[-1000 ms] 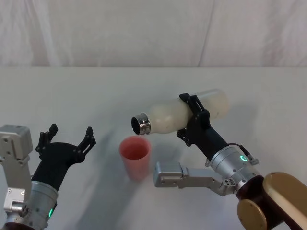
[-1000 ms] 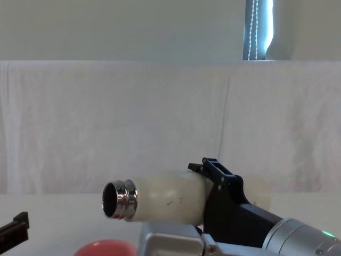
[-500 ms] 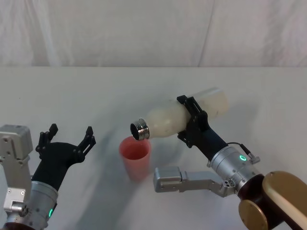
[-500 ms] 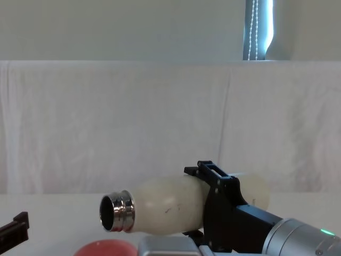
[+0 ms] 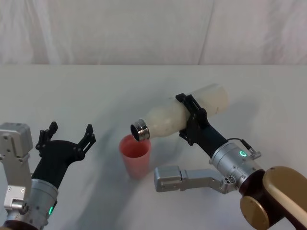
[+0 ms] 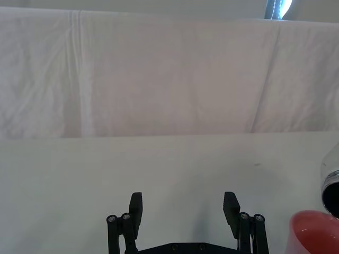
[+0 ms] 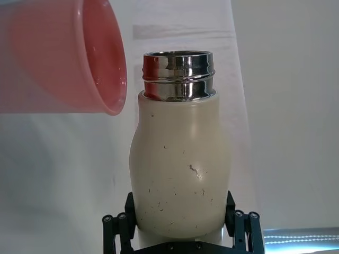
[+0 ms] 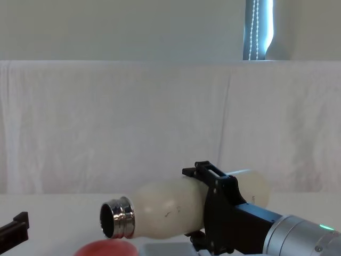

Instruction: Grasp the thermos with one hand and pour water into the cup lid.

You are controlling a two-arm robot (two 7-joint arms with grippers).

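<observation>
Head view: nearest me, my left gripper (image 5: 67, 135) idles with its jaws spread wide. Just beyond, the cup lid (image 5: 135, 156) stands on the table (image 5: 96, 91); my right gripper (image 5: 190, 118) clamps the thermos (image 5: 182, 116), steel mouth tipped over its rim.

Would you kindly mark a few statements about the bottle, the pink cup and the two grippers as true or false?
1. The right gripper is shut on the thermos. True.
2. The thermos stands upright on the table. False: it is held tilted, neck down towards the cup lid.
3. The left gripper is open and holds nothing. True.
4. The cup lid lies on its side. False: it stands upright.
5. A cap covers the thermos neck. False: the steel neck is open.
</observation>
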